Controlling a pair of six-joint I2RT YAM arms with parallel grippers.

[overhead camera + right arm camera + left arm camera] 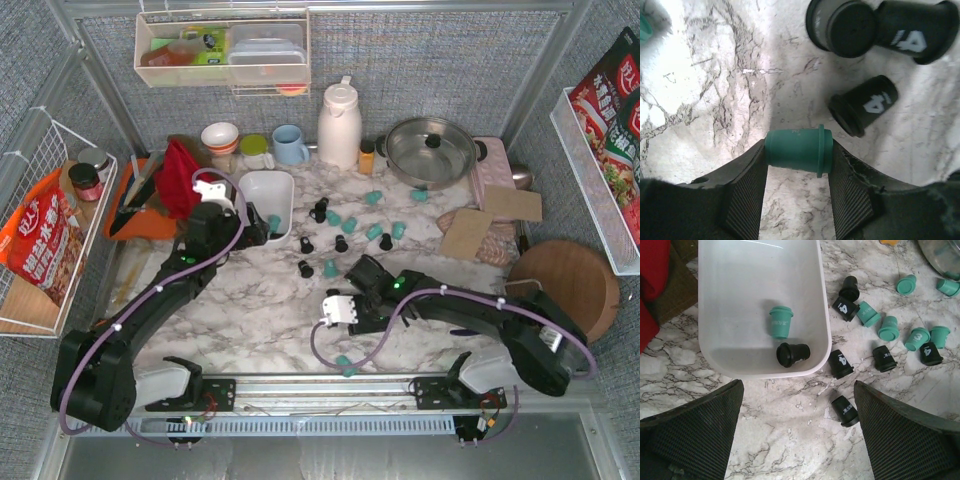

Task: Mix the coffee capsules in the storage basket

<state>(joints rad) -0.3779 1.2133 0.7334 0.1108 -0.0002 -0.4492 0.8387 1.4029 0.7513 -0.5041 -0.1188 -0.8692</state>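
Low over the table (262,312), right arm (470,306), jaws around teal capsule (799,150).

Bright, even light; glare washes out the marble table (675,70) up close.

Left claw (797,390) gapes wide, arm stretched forward; right claw (358,268) pinches a teal capsule (796,149).

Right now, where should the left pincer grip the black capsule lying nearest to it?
Grip the black capsule across the middle of its body, coming straight down from above. It lies on its side, apart from its neighbours, so the open left pincer could likely straddle it.
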